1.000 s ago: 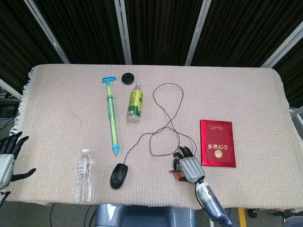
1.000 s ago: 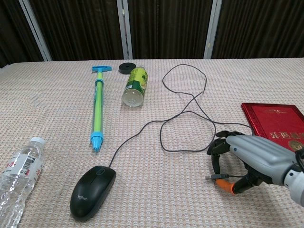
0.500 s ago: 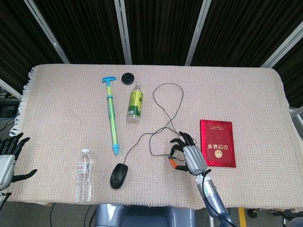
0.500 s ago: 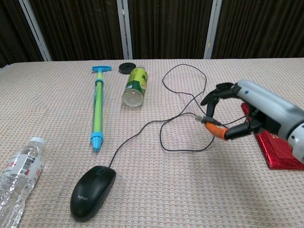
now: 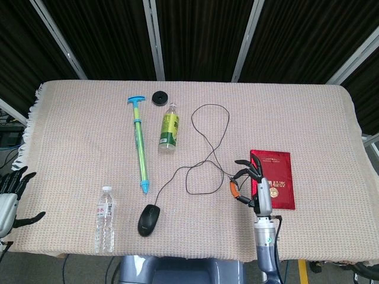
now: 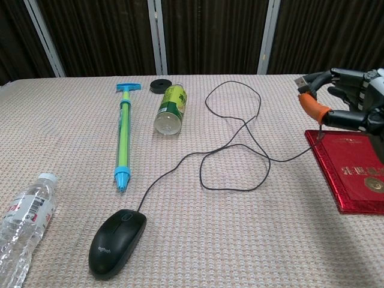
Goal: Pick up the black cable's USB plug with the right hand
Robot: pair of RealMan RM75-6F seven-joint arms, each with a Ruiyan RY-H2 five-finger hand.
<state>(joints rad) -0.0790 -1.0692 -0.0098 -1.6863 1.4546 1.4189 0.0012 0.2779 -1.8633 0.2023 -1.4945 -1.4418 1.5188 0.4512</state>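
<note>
USB plug (image 6: 299,80) is up off the table, pinched in the fingers of the right hand (image 6: 348,99), which is raised at the right edge of the chest view above the far edge of the red book (image 6: 353,169). In the head view the same hand (image 5: 251,180) sits just left of the book (image 5: 272,178), with the orange tip of its thumb in view.

Going by size: the tablecloth (image 5: 77,130) covers the whole table. The black cable (image 6: 237,141) loops across the middle and runs back to the black mouse (image 6: 117,242), which carries a small grey logo too fine to read for certain. The green and blue pump (image 6: 123,138) lies lengthwise left of centre. The red book has gold lettering and a round gold emblem on its cover, too small to read. A clear water bottle (image 6: 23,226) with a white and red label lies at the lower left. A green-labelled bottle (image 6: 170,109) lies on its side beside the pump; its label text cannot be made out. A small black disc (image 6: 161,86) rests at the far end near the pump handle.

The left hand (image 5: 9,198) hangs at the table's left edge, fingers spread, holding nothing.

Half a second ago the right hand held the plug lower and further left, over the cable loop; it has since lifted and swung right toward the book, drawing the cable end out to the right. The rest has not moved.
</note>
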